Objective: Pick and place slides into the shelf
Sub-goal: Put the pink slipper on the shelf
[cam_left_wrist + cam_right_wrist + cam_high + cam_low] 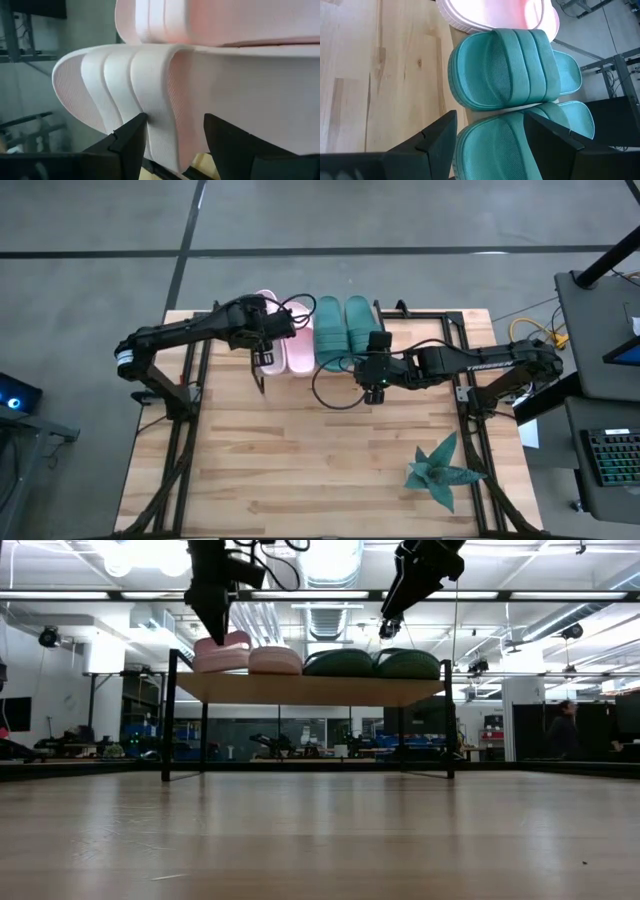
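All four slides sit in a row on the shelf (310,689) at the far edge of the tabletop (300,450): the pink pair (285,345) toward its left end, the teal pair (343,330) toward its right. The left gripper (264,346) is over the pink pair, its fingers (131,140) parted on either side of a pink strap without clearly pressing it. The right gripper (376,367) hangs open and empty at the near ends of the teal pair. A spiky teal plant (440,470) lies near the tabletop's near right corner. No writing can be read anywhere.
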